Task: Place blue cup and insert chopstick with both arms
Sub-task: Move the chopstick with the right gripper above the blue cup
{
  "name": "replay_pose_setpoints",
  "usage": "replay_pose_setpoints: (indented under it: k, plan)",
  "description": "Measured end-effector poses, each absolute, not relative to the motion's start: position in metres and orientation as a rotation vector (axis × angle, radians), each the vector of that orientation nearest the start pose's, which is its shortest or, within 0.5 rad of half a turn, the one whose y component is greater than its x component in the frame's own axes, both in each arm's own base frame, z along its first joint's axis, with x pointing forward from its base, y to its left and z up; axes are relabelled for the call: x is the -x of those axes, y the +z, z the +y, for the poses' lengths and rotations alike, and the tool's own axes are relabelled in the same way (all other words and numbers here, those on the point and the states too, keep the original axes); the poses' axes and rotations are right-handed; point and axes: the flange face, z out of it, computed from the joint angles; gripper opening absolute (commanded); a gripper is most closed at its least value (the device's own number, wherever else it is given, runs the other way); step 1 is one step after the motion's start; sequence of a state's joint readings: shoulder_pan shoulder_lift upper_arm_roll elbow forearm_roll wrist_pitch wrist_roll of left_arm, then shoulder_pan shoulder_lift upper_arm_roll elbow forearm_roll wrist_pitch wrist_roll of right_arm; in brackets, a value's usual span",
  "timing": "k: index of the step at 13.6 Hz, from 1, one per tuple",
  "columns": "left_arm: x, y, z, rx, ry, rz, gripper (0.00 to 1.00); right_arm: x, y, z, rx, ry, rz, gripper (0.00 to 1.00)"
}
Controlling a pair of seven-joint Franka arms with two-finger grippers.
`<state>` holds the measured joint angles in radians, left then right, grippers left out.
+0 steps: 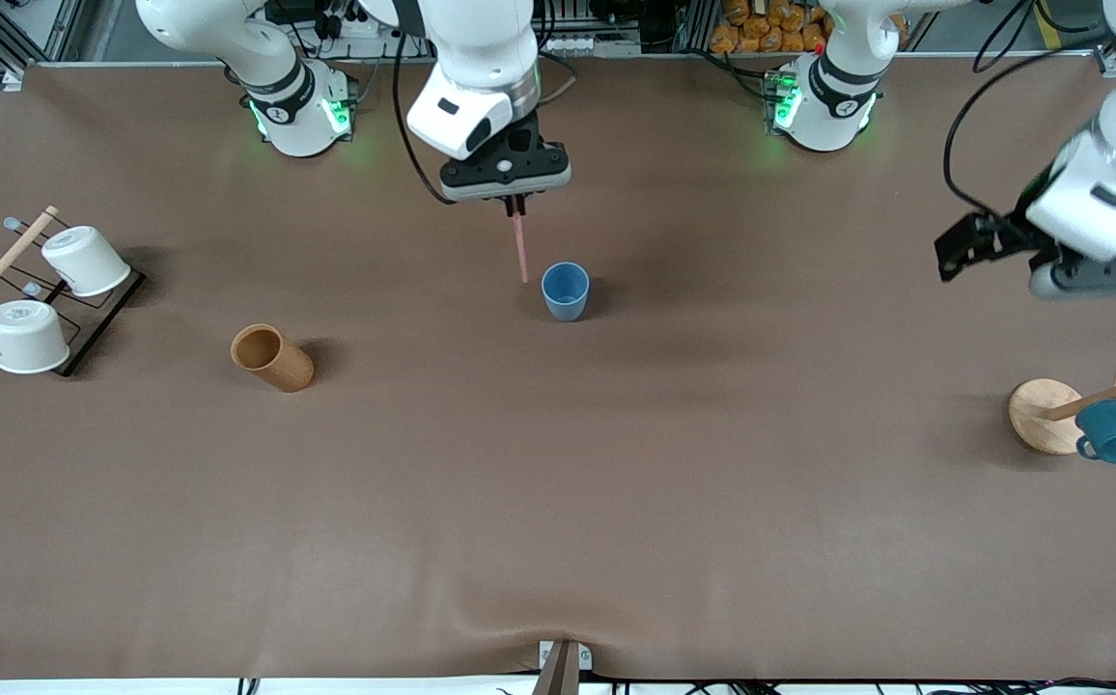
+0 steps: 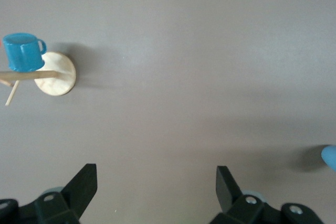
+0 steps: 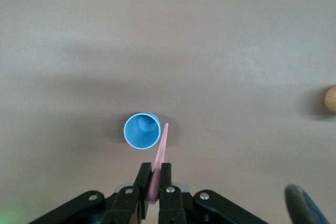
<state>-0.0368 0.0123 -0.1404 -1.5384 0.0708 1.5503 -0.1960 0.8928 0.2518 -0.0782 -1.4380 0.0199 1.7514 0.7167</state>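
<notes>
- Brown table (image 1: 558, 502); blue cup (image 1: 566, 291) upright at frame centre.
- Right gripper (image 1: 516, 206) pinches chopstick (image 1: 520, 248) above it.
- Left gripper (image 2: 156, 186) spread wide; its wrist view alone shows this.

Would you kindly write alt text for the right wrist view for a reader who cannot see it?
The right gripper holds the pink chopstick with its tip just beside the rim of the upright blue cup, which stands on the brown table.
</notes>
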Motion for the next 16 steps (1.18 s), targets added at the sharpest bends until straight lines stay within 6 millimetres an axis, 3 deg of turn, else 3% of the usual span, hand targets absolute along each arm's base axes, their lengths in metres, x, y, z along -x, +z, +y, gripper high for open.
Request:
replay_pose_setpoints:
  k: [2,8,16]
  plan:
    - [-0.540,0.639,-0.089,3.073,-0.008,-0.036,1.00,-0.439,0.542,0.479,3.089,-0.049,-0.126,0.00]
    - [-0.544,0.621,-0.091,3.095,0.058,-0.036,1.00,-0.428,0.501,0.515,3.067,0.001,-0.065,0.00]
    - [-0.545,0.621,-0.084,3.095,0.060,-0.055,1.00,-0.430,0.479,0.521,3.089,0.035,-0.063,0.00]
